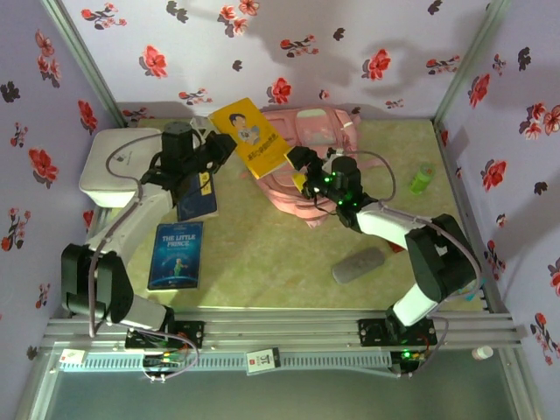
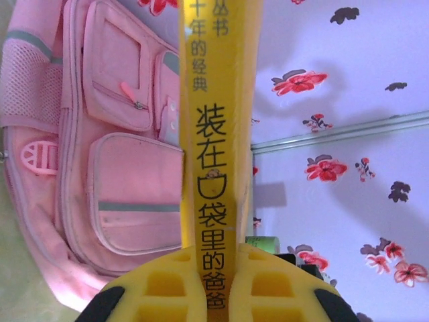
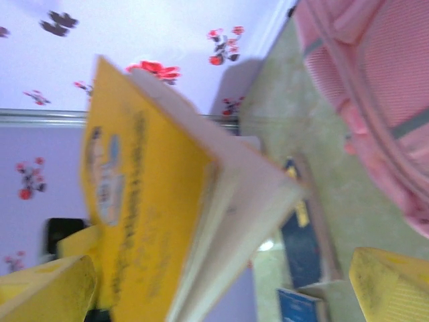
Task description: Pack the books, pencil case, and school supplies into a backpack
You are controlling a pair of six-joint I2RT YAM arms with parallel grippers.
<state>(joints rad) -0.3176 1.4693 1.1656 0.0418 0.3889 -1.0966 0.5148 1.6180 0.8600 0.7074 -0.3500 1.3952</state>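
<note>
Left wrist: left fingers [image 2: 164,288] pinch the yellow book [image 2: 214,134]; right fingers [image 3: 392,285] gape wide, gripping nothing; best steer it squarely into the backpack [image 2: 127,181].

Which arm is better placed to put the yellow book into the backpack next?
Left, probably: the left claw is shut on the yellow book, holding it up beside the backpack. The right claw stands open, gripping nothing.
</note>
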